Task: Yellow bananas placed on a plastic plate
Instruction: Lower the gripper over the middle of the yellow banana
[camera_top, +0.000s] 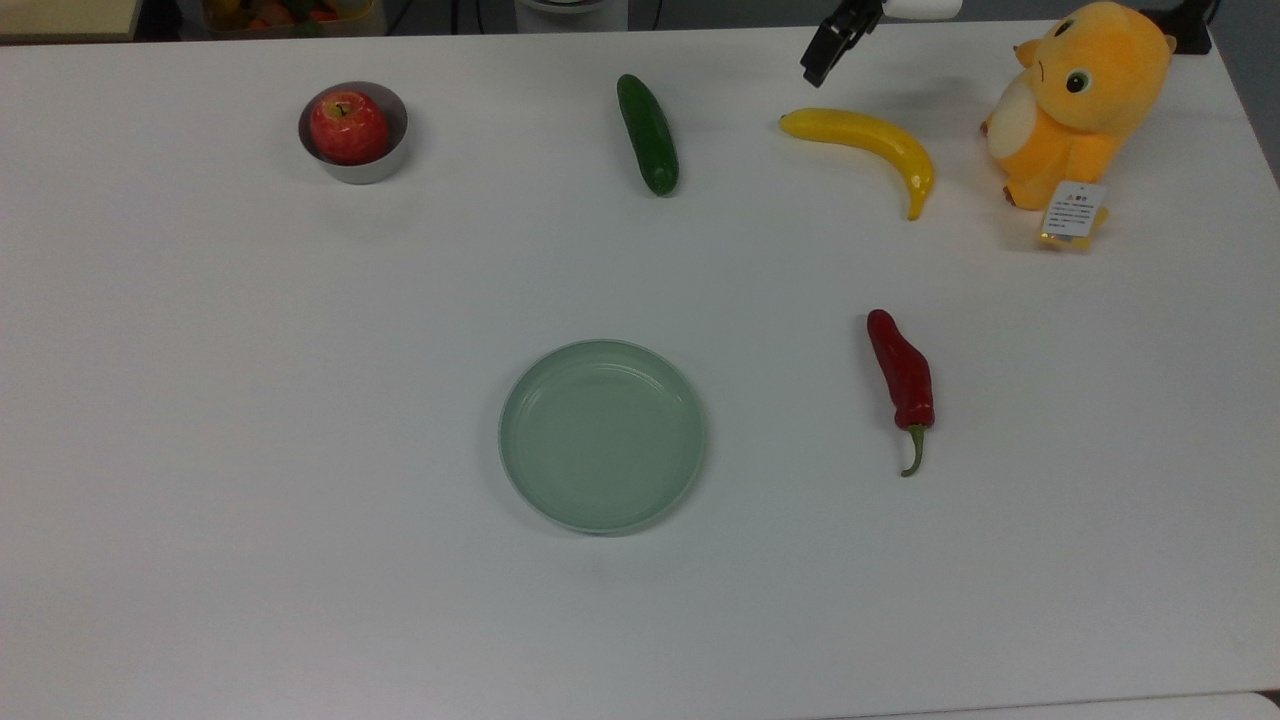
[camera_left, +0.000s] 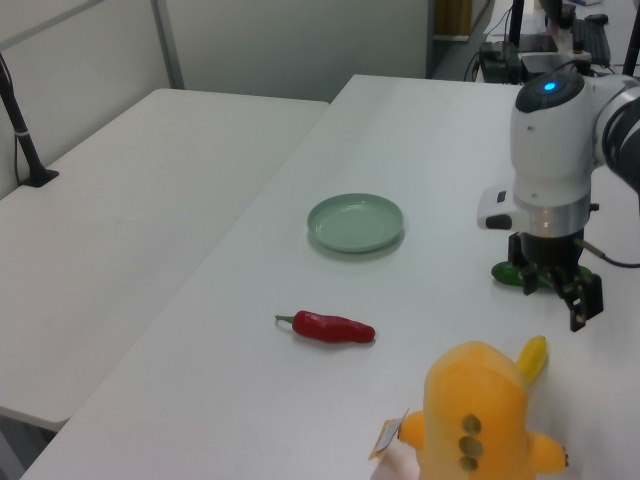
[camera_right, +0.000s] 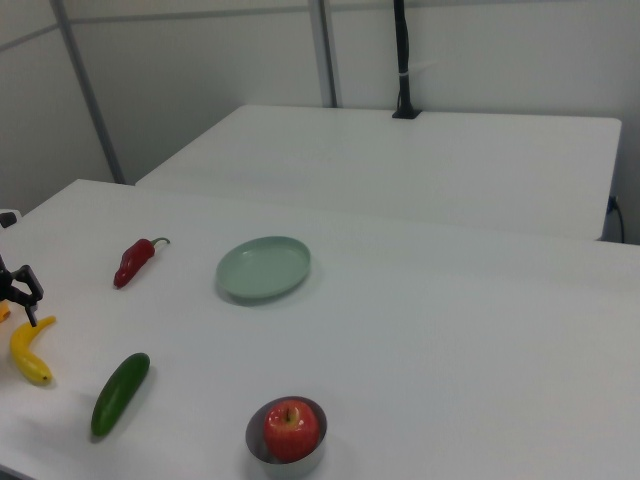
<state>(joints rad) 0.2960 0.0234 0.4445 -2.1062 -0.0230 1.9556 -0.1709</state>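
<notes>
My arm hung upright over the far side of the table (camera_top: 300, 400), wrist pointing straight down, and my gripper (camera_left: 552, 300) stood apart-fingered with nothing between them, above the tabletop. In the top view the gripper (camera_top: 825, 55) sat just above the stem end of the yellow banana (camera_top: 870, 140), which lay on the table, untouched, beside the plush toy (camera_top: 1075, 100) and well apart from the plastic plate (camera_top: 600, 435). In the left view the toy hid most of the fruit, and my wrist covered much of the cucumber (camera_left: 508, 272).
</notes>
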